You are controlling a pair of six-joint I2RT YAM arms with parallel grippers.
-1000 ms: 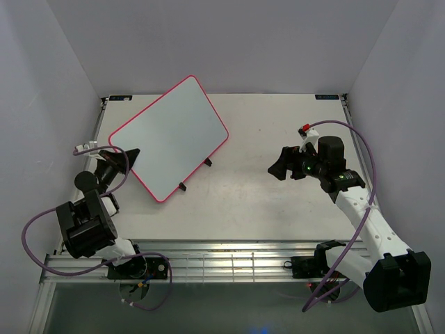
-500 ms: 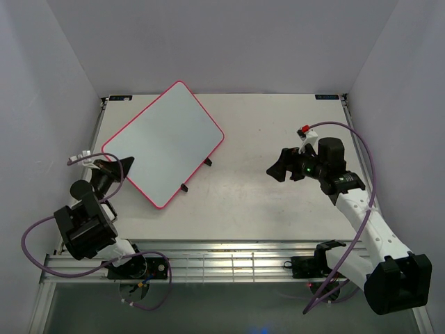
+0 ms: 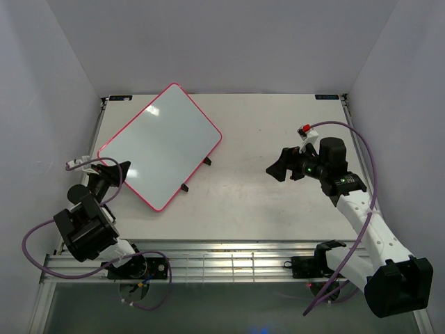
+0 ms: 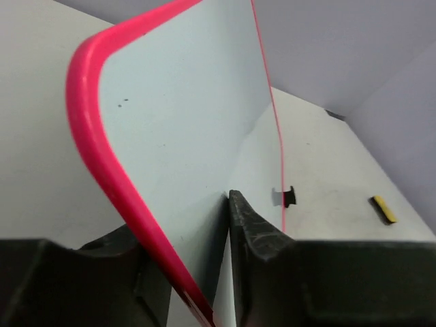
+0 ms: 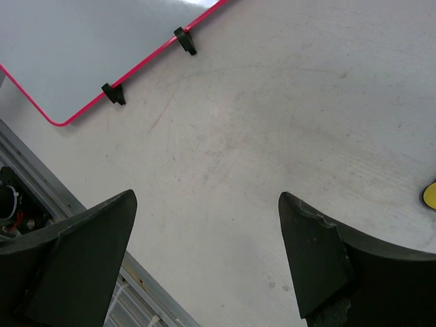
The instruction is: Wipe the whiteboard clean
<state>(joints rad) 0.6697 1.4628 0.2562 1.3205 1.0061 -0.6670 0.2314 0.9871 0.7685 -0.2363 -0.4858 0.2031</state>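
L gripper (image 4: 182, 218) opening around the pink frame (image 4: 95, 150) of the whiteboard (image 3: 160, 142), at its near-left corner. Board stands tilted at left-rear of the tabletop (image 3: 278, 209), clip feet (image 3: 183, 186) toward centre. R gripper (image 5: 204, 231) released, nothing betw. its jaws, hovering over bare tabletop well apart from the board. Yellow eraser (image 4: 383, 208) lies further right. Judgement: L should clamp firm w/o twisting the thin frame, so the board won't slide. R prob. needs the eraser first, then flat, even strokes. Only tiny specks (image 4: 122, 103) show.
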